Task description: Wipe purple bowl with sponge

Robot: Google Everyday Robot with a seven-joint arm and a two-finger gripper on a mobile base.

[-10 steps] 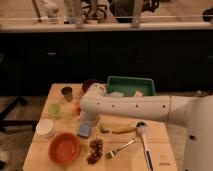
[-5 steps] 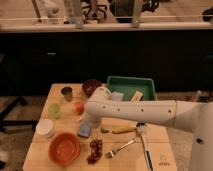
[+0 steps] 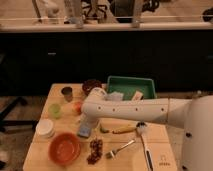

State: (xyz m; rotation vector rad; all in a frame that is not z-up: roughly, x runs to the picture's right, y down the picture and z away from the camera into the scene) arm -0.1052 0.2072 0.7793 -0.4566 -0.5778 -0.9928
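camera view: found white arm (image 3: 145,109) stretched level from the right across the wooden table (image 3: 165,152), bent downward at its left end. located gripper (image 3: 87,123) pointing down over the table's middle-left, directly above the sponge (image 3: 83,132); touching or just clear, not determinable. claw state, spread or pressed together: cannot tell. noted sponge lying flat on the table, near the orange bowl (image 3: 64,148). noted purple bowl (image 3: 91,86) upright at the table's rear, behind the gripper and apart from it, between grey cup (image 3: 67,92) and green tray (image 3: 131,86).
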